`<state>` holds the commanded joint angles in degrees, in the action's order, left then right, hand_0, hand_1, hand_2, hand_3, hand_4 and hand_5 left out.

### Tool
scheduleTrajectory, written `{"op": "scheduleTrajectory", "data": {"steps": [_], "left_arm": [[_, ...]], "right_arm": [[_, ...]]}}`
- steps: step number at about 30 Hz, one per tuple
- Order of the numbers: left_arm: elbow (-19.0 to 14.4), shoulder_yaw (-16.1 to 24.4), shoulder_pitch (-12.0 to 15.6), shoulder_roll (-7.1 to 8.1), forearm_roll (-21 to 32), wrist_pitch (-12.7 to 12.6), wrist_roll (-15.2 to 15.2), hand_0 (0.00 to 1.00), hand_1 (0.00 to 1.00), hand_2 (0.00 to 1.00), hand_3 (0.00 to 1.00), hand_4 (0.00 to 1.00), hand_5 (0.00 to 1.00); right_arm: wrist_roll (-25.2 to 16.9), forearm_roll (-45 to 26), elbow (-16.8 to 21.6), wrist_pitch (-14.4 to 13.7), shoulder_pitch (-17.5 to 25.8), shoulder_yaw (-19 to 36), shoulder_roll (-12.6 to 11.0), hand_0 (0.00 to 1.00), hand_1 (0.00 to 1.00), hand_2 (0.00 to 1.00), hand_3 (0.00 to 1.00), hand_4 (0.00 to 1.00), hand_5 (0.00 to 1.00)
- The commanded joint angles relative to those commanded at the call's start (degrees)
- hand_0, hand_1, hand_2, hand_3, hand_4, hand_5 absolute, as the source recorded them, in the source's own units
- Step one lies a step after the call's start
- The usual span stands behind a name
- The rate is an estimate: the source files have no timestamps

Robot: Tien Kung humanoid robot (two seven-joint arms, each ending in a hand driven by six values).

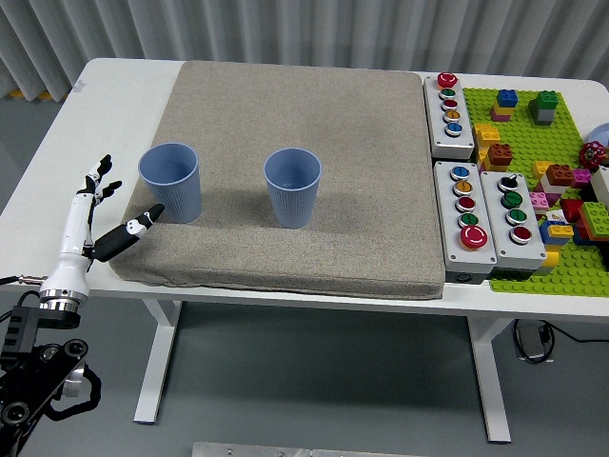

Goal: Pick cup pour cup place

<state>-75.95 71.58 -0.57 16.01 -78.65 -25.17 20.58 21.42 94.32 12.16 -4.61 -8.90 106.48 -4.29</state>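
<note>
My left hand (100, 214) hangs with fingers spread and empty just left of the left cup (171, 182), which stands upright on the grey mat (362, 171) beside the middle cup (293, 187); judging by this, the hand needs to withdraw next

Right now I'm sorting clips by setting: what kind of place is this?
Probably a robotics test lab, not a home. A white table holds a grey mat with two blue cups, push-button boxes and a green brick baseplate, before a grey curtain.
</note>
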Motion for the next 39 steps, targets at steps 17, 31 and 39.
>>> {"op": "scheduleTrajectory", "data": {"steps": [17, 31, 39], "left_arm": [[-0.4, 11.8, -15.3, 9.83, 31.9, 15.1, -7.5, 0.716, 0.713, 0.768, 0.804, 0.865, 0.998], [15.6, 10.0, -24.5, 13.63, 48.3, 23.9, -9.8, 0.746, 0.743, 0.787, 0.831, 0.837, 0.998], [16.3, 10.8, -24.4, 13.40, 45.8, 23.7, -9.6, 0.751, 0.748, 0.796, 0.841, 0.843, 0.998]], "right_arm": [[0.0, -1.4, 0.0, -0.5, -0.3, -0.8, 0.0, 0.702, 0.706, 0.662, 0.629, 0.055, 0.446], [0.2, -2.4, 0.1, -0.8, -0.6, -1.7, 0.1, 0.702, 0.705, 0.662, 0.629, 0.056, 0.447], [0.2, -2.2, 0.1, -0.8, -0.2, -1.6, 0.2, 0.702, 0.705, 0.662, 0.630, 0.055, 0.450]]}}
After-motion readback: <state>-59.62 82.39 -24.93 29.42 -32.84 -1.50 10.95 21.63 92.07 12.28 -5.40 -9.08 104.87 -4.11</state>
